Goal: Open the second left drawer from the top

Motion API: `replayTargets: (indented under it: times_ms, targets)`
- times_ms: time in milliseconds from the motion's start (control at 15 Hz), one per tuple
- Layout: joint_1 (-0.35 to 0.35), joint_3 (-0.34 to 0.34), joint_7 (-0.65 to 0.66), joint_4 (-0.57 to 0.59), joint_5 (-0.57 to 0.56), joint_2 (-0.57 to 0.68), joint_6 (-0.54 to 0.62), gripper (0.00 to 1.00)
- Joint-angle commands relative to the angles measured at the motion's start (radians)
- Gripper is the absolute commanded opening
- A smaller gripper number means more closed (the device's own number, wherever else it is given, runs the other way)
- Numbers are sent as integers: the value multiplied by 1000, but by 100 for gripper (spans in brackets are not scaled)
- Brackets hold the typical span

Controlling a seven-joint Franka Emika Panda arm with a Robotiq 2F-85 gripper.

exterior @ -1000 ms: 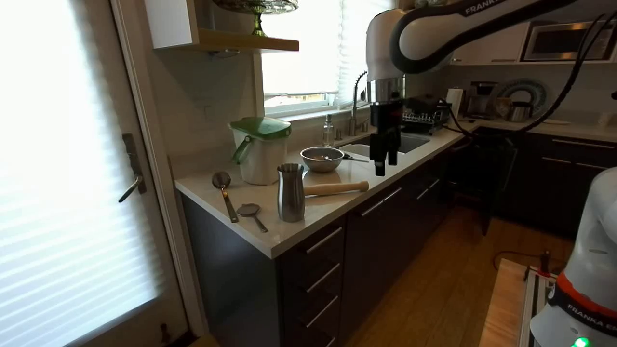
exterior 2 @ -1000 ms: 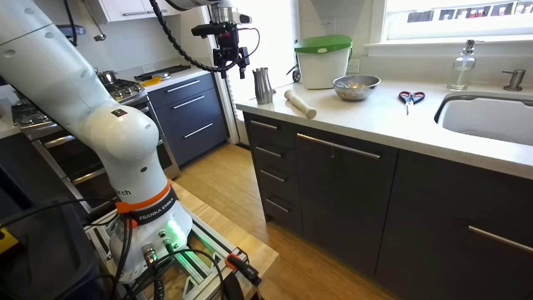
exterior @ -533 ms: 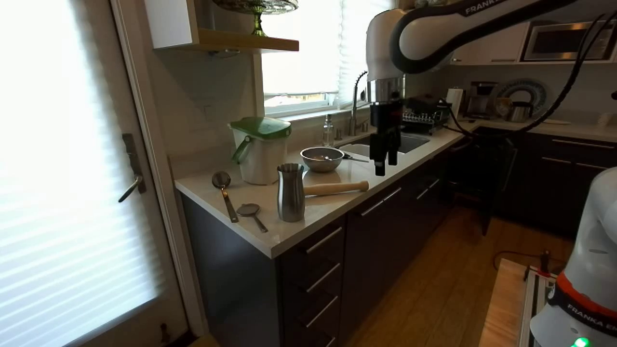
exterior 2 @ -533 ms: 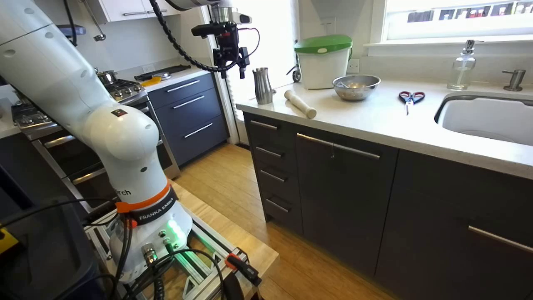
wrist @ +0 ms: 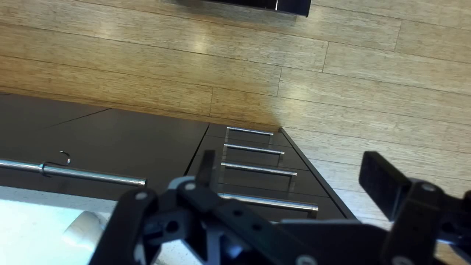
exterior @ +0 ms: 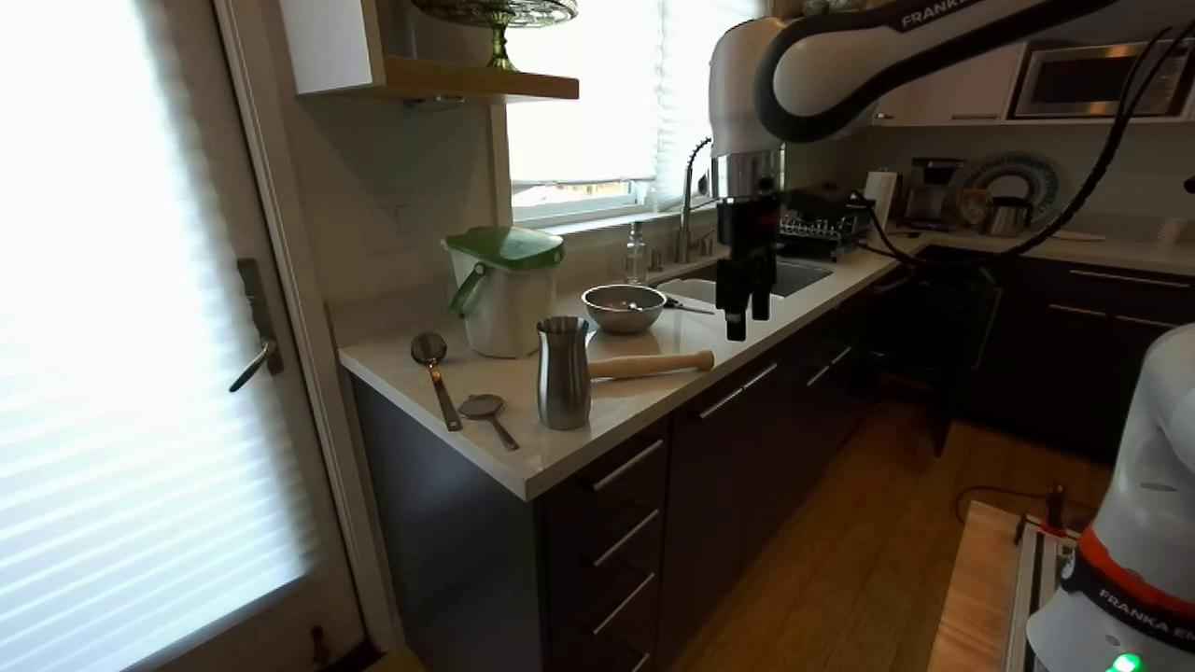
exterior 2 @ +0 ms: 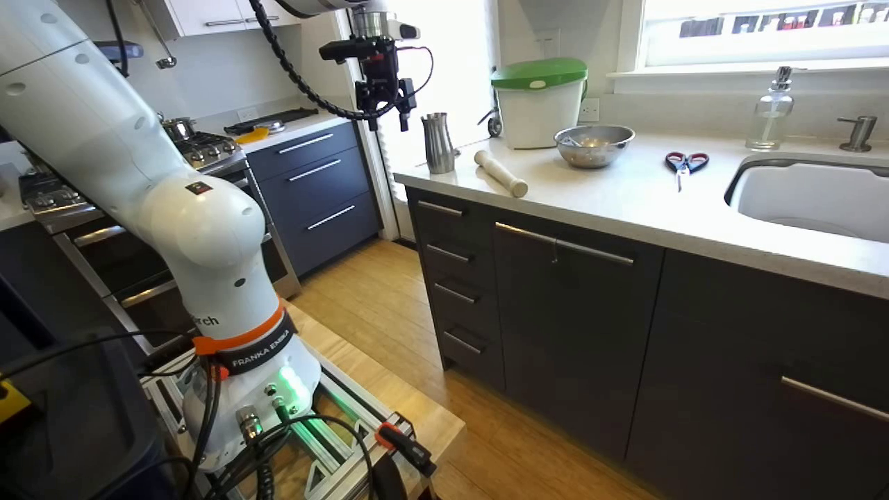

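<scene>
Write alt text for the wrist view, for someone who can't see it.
Looking down past the robot's open fingers at four shut drawers with silver handles; the second drawer from the top appears between the fingers, not yet pulled. Left of the drawers is a dark cabinet front with a hook on its bar, and wooden floor spans the upper part.
</scene>
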Motion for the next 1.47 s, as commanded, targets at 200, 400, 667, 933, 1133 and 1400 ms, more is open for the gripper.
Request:
replayTargets:
  times_ms: [200,400,667,933,1133,1400]
  targets:
    - [30,23,-70,-26,-59,-11,68,100]
    - [70,67,-104,-74,-94,-5,193,100]
    - [118,121,-138,-189,-169,12,423,100]
    - [147,122,-244,-343,-240,34,675,100]
    - [137,112,-333,-422,-324,92,865,100]
    - [91,94,-423,-481,-502,182,1091,100]
